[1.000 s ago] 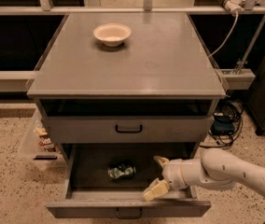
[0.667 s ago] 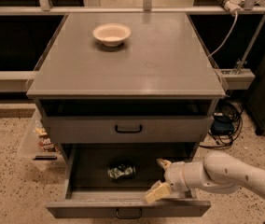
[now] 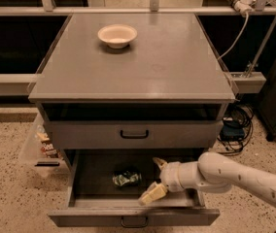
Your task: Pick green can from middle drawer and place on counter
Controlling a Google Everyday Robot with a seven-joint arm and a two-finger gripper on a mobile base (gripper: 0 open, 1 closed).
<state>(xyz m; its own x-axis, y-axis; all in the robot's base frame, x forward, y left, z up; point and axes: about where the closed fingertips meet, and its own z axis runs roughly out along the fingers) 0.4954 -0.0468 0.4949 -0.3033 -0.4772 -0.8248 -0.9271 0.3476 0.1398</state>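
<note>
We see our claw (image 3: 153,178) open inside the middle drawer (image 3: 89,217), just beside the green can (image 3: 127,177).

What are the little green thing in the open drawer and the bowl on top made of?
The green can looks like thin metal: shiny, with dented sides. The bowl on the counter seems matte cream ceramic or plastic; I cannot tell which. The gripper sits open inside the middle drawer, beside the can.
</note>
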